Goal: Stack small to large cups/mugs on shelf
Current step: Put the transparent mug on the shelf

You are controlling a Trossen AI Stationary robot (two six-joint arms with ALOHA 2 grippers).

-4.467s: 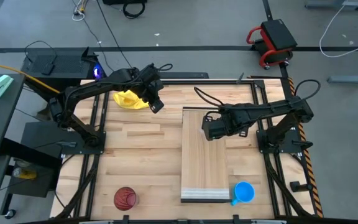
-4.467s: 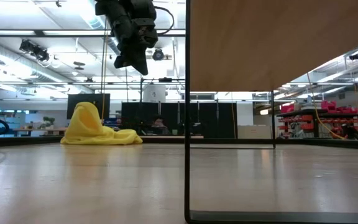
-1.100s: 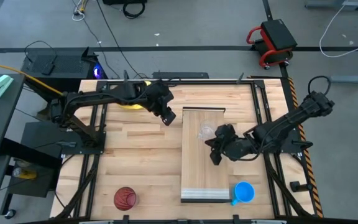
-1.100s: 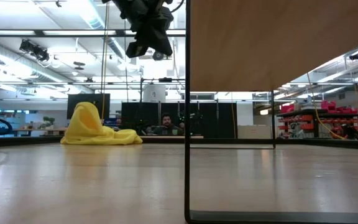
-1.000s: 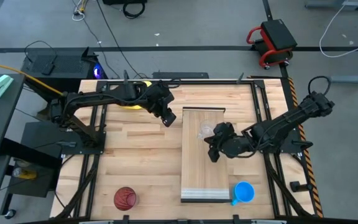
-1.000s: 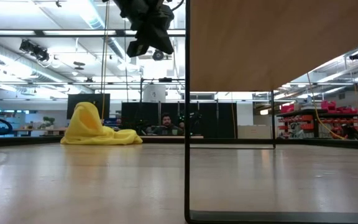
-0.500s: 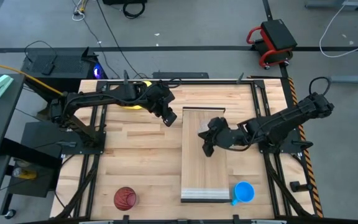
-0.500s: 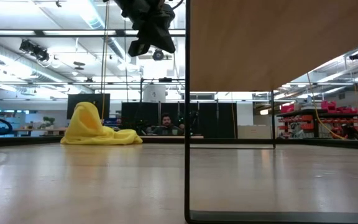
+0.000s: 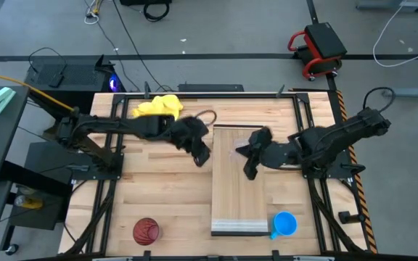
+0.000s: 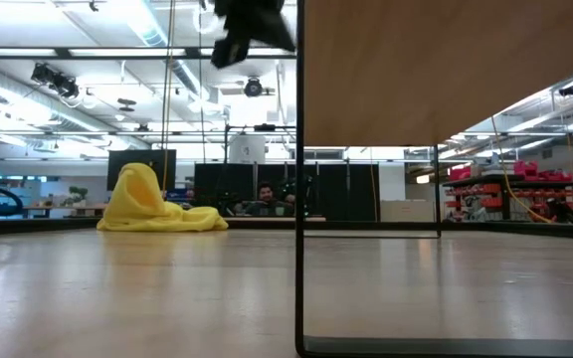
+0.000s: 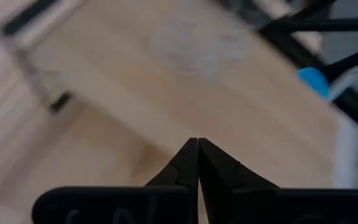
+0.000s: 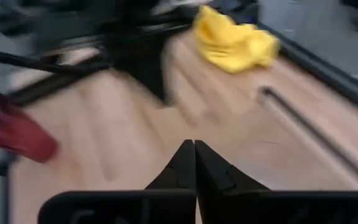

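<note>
Both grippers near the shelf point(image 9: 239, 188)
Left gripper point(image 9: 202, 156) just beside it, right gripper point(image 9: 250, 171) above it (both fingers pressed together).

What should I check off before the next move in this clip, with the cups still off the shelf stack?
1. Left gripper empty and shut: ok; it hangs over the tabletop beside the shelf, holding nothing.
2. Right gripper empty and shut: ok; it is above the shelf's back part.
3. Clear cup on the shelf: ok in the left wrist view; in the high view the right arm hides it.
4. Blue mug reachable: ok; it stands on the tabletop beside the shelf's lipped end.
5. Dark red cup reachable: ok; it stands near the table's front left corner.
6. Any cups nested yet: not ok; all three stand apart.
</note>
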